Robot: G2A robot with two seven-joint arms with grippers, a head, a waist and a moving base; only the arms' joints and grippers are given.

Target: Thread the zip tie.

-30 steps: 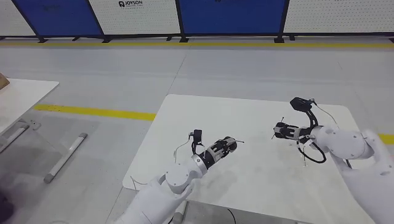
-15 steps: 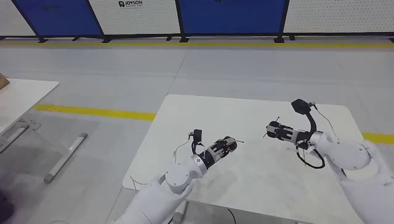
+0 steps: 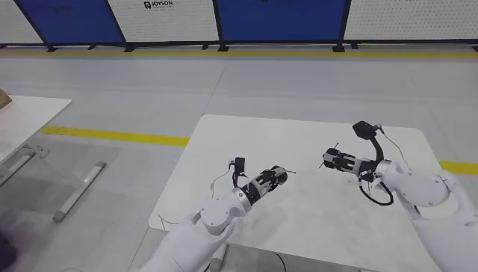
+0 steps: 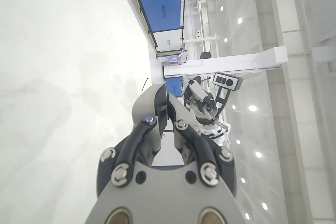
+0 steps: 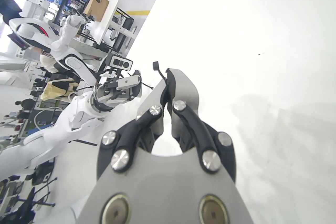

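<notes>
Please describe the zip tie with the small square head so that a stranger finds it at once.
Find the white table, then the right gripper over it. A thin black zip tie is clamped in that gripper. Unlike the plain black strand held in the left gripper, its free end carries a small square head.

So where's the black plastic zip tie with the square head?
Right wrist view: the zip tie is pinched in the right gripper, head poking out over the white table.

zip tie (image 5: pixel 156 65) mostly hidden between fingers (image 5: pixel 186 93) of the right gripper (image 5: pixel 167 82); near edge of the surface (image 3: pixel 299 134) cut off.
</notes>
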